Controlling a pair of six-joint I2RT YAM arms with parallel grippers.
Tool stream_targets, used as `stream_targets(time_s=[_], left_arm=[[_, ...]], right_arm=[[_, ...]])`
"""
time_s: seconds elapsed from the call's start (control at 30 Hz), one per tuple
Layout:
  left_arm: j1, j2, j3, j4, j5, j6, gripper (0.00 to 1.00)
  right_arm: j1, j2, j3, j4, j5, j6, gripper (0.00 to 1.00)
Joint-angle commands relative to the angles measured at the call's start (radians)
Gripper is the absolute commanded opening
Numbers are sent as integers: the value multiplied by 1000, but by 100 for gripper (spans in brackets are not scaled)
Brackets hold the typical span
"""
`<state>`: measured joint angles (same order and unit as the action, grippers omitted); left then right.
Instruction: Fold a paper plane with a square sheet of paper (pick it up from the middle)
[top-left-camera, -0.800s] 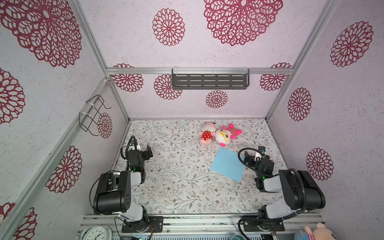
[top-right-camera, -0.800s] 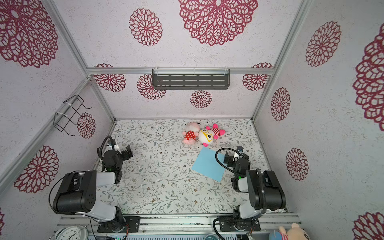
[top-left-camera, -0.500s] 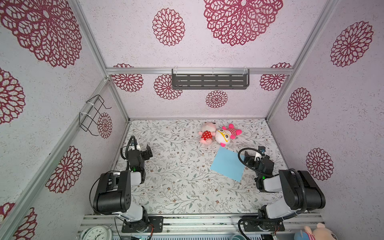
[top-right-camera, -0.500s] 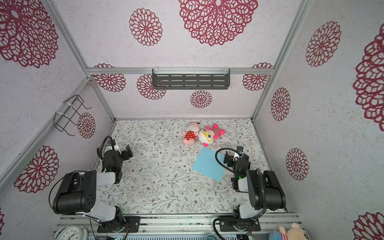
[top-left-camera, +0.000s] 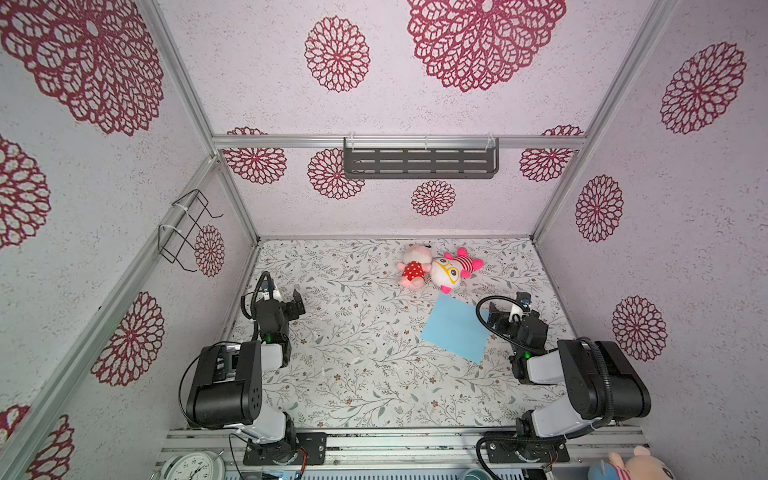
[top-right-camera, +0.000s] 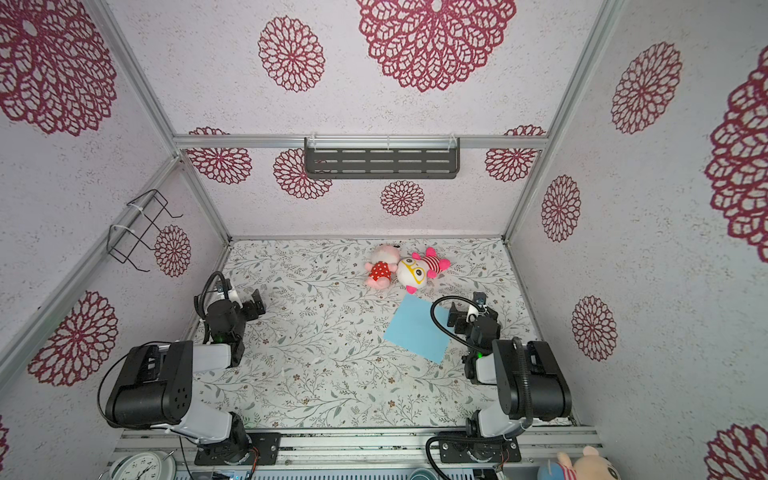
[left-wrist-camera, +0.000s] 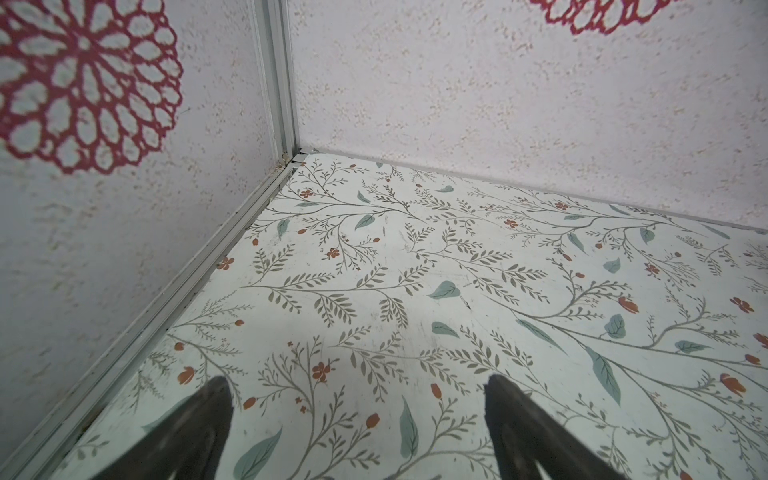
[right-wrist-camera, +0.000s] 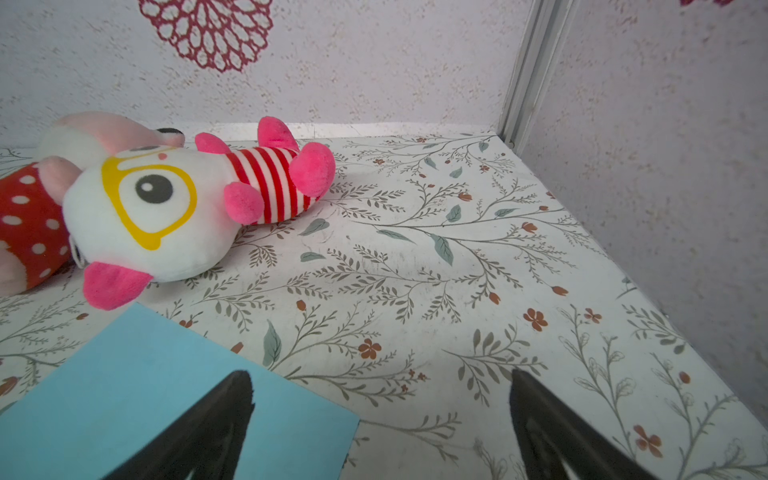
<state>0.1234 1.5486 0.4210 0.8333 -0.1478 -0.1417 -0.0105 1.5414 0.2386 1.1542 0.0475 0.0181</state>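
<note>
Both spread wide — left gripper, right gripper — paper flat

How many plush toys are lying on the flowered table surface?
2. The plush toy in the red dotted dress lies toward the back; the plush toy with yellow glasses touches it on the right, just beyond the far corner of the blue paper. None seems hidden.

Both top views look down from high over the near edge onto the whole table. The left wrist view sits low, facing the far left corner. The right wrist view, low and close, shares the plush toys and square sheet of paper with them.
</note>
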Motion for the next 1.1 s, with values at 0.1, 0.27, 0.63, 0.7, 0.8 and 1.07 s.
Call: stream_targets(time_s=[0.1, 0.27, 0.63, 0.7, 0.8, 1.07], left_arm=[[4, -3, 2, 40, 1, 14, 97], [1, -166, -13, -72, -110, -27, 97], [-6, -538, 278, -875, -29, -489, 97], [-4, -545, 326, -965, 15, -547, 97], [-4, -543, 371, -1027, 111, -539, 97], [-4, -524, 364, -989, 234, -509, 97]], right_arm=[[2, -23, 16, 37, 35, 2, 99], [55, -276, 141, -411, 288, 88, 99], [153, -408, 402, -1167, 76, 489, 99], [207, -392, 410, -1212, 34, 539, 99], [275, -376, 388, -1202, -25, 593, 99], [364, -218, 419, -1140, -73, 640, 87]])
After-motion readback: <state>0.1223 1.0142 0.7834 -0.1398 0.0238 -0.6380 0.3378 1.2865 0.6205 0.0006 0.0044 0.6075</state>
